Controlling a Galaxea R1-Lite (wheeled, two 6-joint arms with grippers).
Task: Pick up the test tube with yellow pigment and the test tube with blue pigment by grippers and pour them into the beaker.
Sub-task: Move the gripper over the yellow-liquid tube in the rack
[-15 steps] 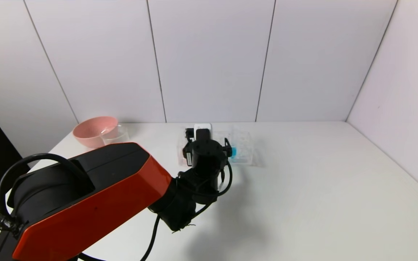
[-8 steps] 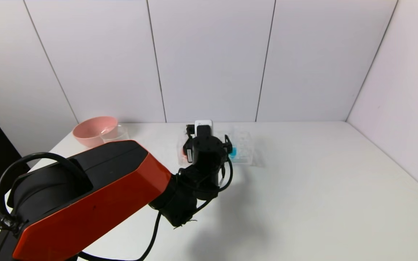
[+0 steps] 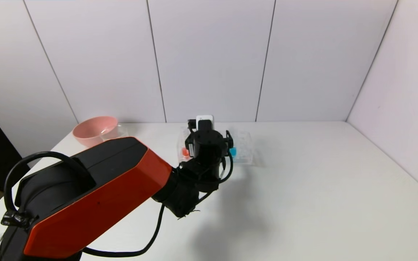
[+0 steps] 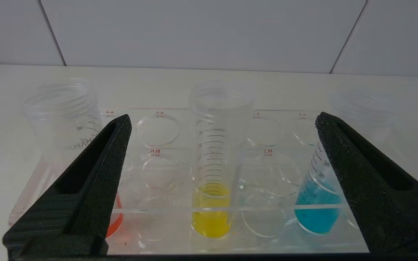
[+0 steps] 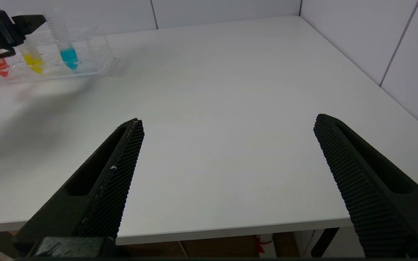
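Left gripper (image 4: 220,123) at the rack (image 4: 180,221), fingers spread wide, holding nothing. Yellow tube (image 4: 212,203) stands upright in the rack, centred between the fingers, untouched. Blue tube (image 4: 316,210) sits in the same row by one finger, red tube (image 4: 114,223) behind the other. Beaker (image 3: 116,131) is well off to the left, touching the pink bowl (image 3: 93,131). Right gripper (image 5: 227,125) hovers spread over the table's (image 5: 230,90) near edge.

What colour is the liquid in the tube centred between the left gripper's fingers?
Yellow; clearest in the left wrist view.
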